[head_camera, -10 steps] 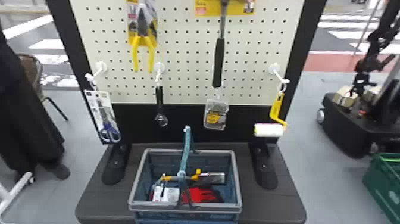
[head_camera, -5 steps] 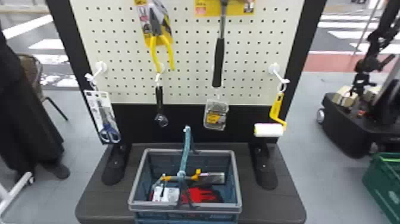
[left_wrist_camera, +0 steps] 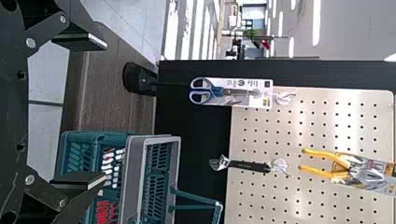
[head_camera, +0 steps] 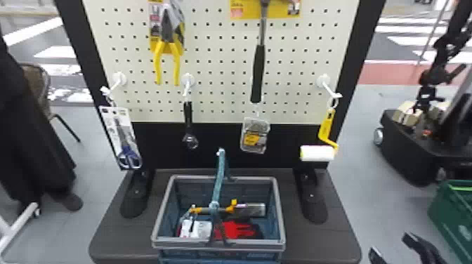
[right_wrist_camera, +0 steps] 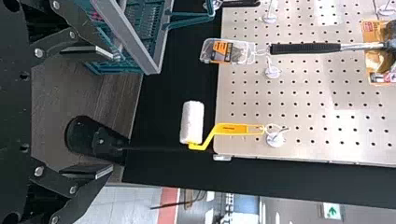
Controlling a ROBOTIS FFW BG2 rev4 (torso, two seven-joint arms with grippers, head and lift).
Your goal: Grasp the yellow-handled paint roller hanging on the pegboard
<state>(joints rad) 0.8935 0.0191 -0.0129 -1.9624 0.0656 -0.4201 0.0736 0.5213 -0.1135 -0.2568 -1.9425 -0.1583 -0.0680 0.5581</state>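
While your right pincer (head_camera: pixel 397 252) sits low past the table's near right corner, its two fingers (head_camera: pixel 419 247) stand wide apart and hold nothing; from its own wrist camera you see them spread the same way, touching no thing, with the table (head_camera: pixel 116 238) top showing between them; your left pincer (left_wrist_camera: pixel 93 111) is likewise spread wide and bare, one finger showing in front of the basket.

Next comes that basket (head_camera: pixel 217 243), grey-rimmed and blue, on the near middle of the table with its handle upright; inside lie a red glove (head_camera: pixel 242 230), a white pack (head_camera: pixel 196 230) and a tool (head_camera: pixel 228 208) with yellow on its shaft; behind it stand two black feet (head_camera: pixel 310 200) under the pegboard (head_camera: pixel 217 91).

On the board, left to right, you have packed scissors (head_camera: pixel 123 140), a wrench (head_camera: pixel 189 123), yellow pliers (head_camera: pixel 168 45) higher up, a hammer (head_camera: pixel 258 70) and a small bag (head_camera: pixel 255 135) of hardware; farthest right, your roller (head_camera: pixel 326 130) hangs from a white hook (head_camera: pixel 328 87) at the board's right edge, yellow handle uppermost, white sleeve at the bottom lying level before the black panel, just above the table's far right corner; it is well apart from both pincers, untouched.
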